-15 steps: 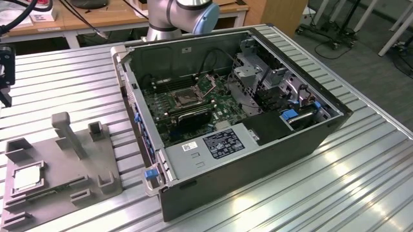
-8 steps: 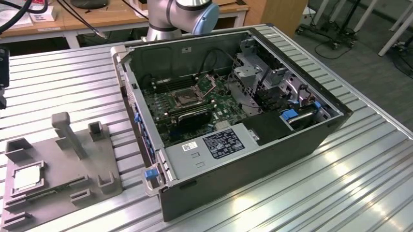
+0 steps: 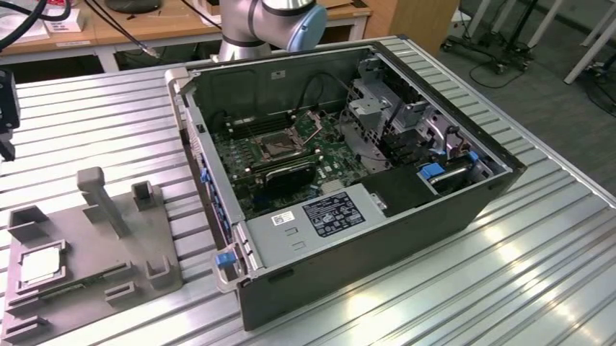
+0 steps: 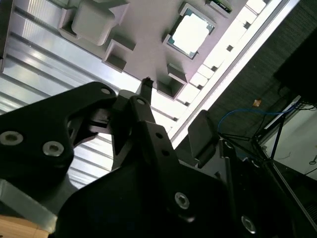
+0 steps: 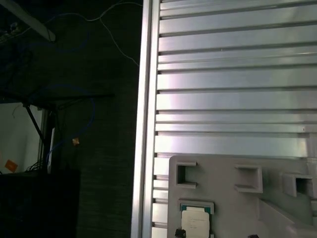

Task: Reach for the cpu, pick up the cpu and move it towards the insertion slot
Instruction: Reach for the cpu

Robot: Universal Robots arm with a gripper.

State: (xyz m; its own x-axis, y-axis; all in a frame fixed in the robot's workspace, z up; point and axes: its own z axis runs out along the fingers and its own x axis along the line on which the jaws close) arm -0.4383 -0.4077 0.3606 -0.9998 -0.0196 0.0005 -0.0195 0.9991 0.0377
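item: gripper (image 4: 171, 118), black, two fingers. state: released, the fingers standing apart with nothing between them, as the second wrist view showed. position: over the slatted metal table (image 3: 539, 274), off the cpu and touching nothing.

item: black wrist hardware (image 3: 6, 108). position: at the exterior view's far left edge, above and behind the grey tray.

item: grey tray (image 3: 91, 241), plastic, with raised posts and square recesses. position: flat on the table at the exterior view's left, just beside the computer case.

item: cpu (image 3: 39, 265), thin, square, pale silvery face. position: seated flat in a square recess of the tray, near that tray's left end in the exterior view. relation to tool: apart from the gripper and ungrasped; in the second wrist view it lay beyond the fingertips (image 4: 146, 85), with tray blocks between. it showed in both wrist views, face up and uncovered.

item: computer case (image 3: 385, 238), black, side panel off, lying open-side up. position: centre of the table, to the exterior view's right of the tray.

item: insertion slot (image 3: 274, 146), square, silvery frame, dark centre. position: on the green board inside the case, well apart from the cpu and from the gripper, unoccupied.
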